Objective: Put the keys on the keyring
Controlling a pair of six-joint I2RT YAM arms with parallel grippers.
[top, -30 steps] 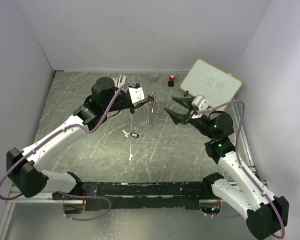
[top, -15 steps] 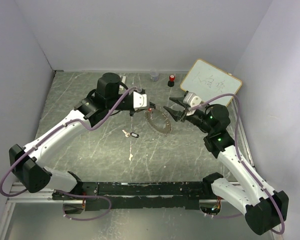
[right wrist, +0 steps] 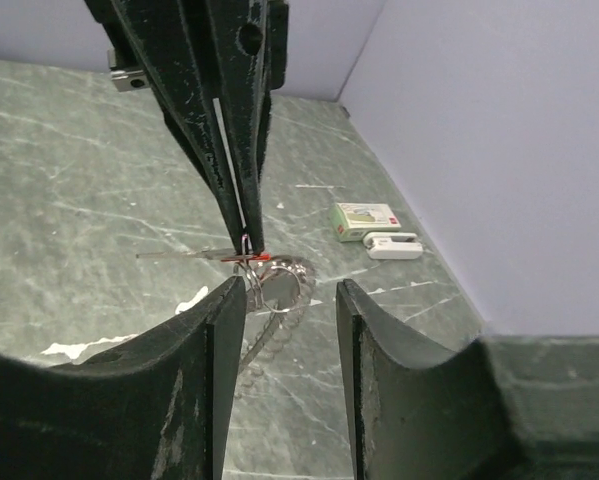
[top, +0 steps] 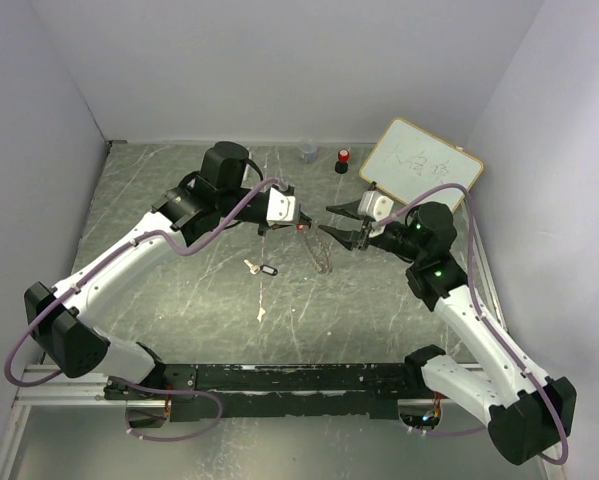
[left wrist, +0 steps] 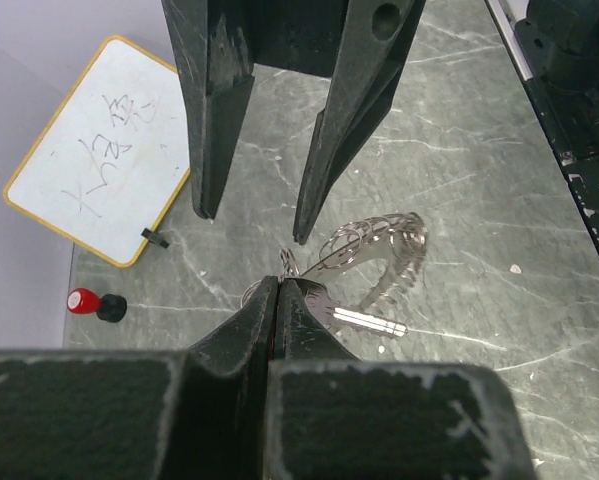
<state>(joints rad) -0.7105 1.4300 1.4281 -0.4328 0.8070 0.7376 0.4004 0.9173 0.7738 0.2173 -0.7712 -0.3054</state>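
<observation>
Jutting level, red key (left wrist: 364,320) bears keyring (left wrist: 399,262).

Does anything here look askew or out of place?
Nothing broken or spilled. The keyring hangs tilted in midair at the left gripper, which pinches the red key; the black-tagged key lies apart on the table.

I see white shells on my left arm (top: 109,268) and right arm (top: 482,335), with black joint housings and black bases. A purple cable (top: 169,437) trails along each. Green lights (top: 438,272) dot the right. Left gripper (left wrist: 277,283) and right gripper (right wrist: 289,287) have black, scuffed, tapered fingers (left wrist: 219,120).
</observation>
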